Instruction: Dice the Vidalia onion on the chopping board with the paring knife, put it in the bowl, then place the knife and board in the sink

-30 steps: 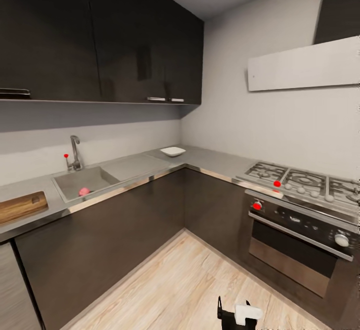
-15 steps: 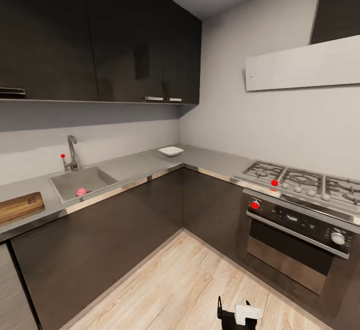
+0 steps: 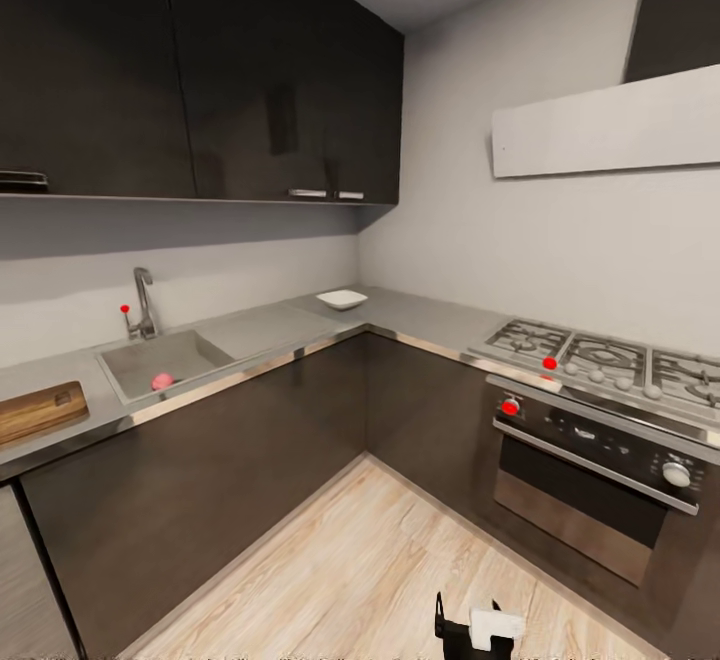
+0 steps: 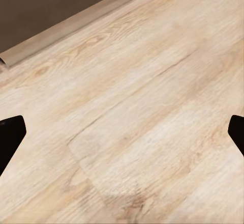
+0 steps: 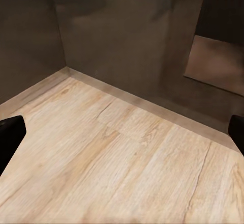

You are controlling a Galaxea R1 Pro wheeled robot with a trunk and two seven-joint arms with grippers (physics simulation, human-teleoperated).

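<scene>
The Vidalia onion [image 3: 162, 381], a small pinkish ball, lies whole in the sink [image 3: 195, 350] near its front wall, below the chrome tap [image 3: 145, 305]. The brown chopping board [image 3: 38, 411] rests on the countertop [image 3: 265, 326] to the left of the sink. The white bowl [image 3: 342, 299] sits near the counter's corner. The paring knife is out of view. My left gripper [image 4: 122, 132] is open over the wooden floor, its dark fingertips [image 4: 10, 135] far apart. My right gripper [image 5: 122, 132] is open too, low above the floor and facing the dark cabinet fronts.
A steel stove with red knobs [image 3: 600, 365] and an oven [image 3: 585, 485] stand to the right. Dark base cabinets [image 3: 250, 460] form an L around the light wood floor [image 3: 370, 570]. A black-and-white part of my body [image 3: 480, 626] shows at the bottom edge.
The whole picture has shifted slightly left, so the camera moved a little. The onion, board and bowl stay where they were.
</scene>
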